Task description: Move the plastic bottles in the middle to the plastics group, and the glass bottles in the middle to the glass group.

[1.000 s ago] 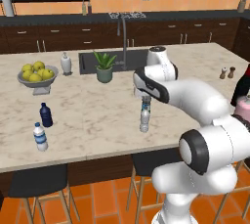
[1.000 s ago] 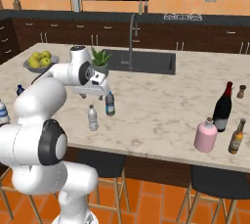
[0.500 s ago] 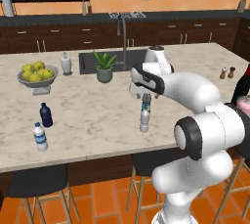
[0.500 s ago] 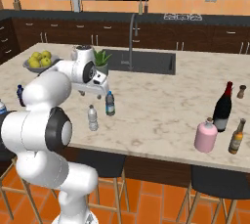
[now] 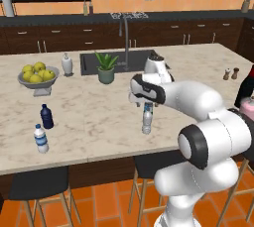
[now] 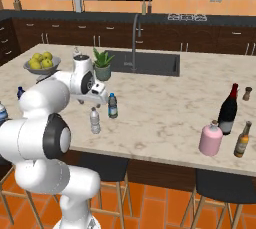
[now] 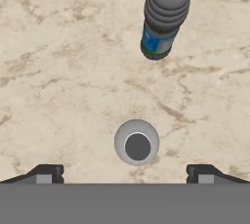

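The all clear-grey plastic bottle [image 5: 147, 121] [image 6: 94, 121] stands upright on the island; in the hand view its dark grey cap [image 7: 137, 143] lies between my two fingertips [image 7: 47, 173]. My gripper [image 5: 144, 102] [image 6: 94, 101] [image 7: 126, 175] hangs open directly above it, pointing down. The blue-label plastic bottle [image 6: 113, 106] [image 7: 164, 15] stands just beyond, apart from the gripper. At the right end, the squat pink glass bottle [image 6: 210, 139] [image 5: 246, 109] stands by the tall dark wine bottle [image 6: 229, 109]. The navy bottle [image 5: 46, 116] and the white-capped bottle [image 5: 41, 139] stand at the left.
A fruit bowl [image 5: 36, 76], a white dispenser [image 5: 66, 65], a potted plant [image 5: 106, 67] and the sink with its faucet [image 5: 125, 37] sit behind. An amber bottle [image 6: 242, 140] and two shakers [image 5: 230, 74] stand at the right end. Stools line the island's front.
The arm's elbow has swung forward and up, and the hand has shifted slightly over the clear-grey bottle. No bottle has moved.
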You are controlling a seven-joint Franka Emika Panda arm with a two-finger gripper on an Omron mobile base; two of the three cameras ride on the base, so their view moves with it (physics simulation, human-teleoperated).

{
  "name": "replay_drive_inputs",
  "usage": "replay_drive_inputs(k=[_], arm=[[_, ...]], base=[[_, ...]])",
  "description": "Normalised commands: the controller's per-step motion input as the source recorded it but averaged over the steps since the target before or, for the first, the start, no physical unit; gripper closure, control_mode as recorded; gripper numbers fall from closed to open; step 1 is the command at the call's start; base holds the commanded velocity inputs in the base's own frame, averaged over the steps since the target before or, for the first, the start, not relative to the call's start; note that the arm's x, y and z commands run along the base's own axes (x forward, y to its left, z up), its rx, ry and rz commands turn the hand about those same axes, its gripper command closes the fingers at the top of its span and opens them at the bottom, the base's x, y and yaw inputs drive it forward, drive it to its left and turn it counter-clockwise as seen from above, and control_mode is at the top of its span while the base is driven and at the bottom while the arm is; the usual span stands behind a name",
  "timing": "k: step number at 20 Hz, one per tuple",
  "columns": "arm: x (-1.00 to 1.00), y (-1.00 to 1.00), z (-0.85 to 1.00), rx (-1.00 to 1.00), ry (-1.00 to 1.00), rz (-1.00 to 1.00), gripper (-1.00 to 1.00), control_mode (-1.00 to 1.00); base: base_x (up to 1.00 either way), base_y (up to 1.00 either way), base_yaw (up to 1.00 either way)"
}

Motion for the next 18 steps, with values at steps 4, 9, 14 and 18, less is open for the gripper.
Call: replay_drive_inputs(k=[4, 9, 14, 18], arm=[[0.29, 0.00, -0.04, 0.00, 0.00, 0.00, -1.00, -1.00], [0.18, 0.00, -0.13, 0.00, 0.00, 0.00, -1.00, -1.00], [0.00, -0.04, -0.11, 0.00, 0.00, 0.00, -1.00, -1.00], [0.00, -0.09, -0.12, 0.00, 0.00, 0.00, -1.00, -1.00]], base=[[0.00, 0.00, 0.00], [0.00, 0.00, 0.00], [0.00, 0.00, 0.00], [0.00, 0.00, 0.00]])
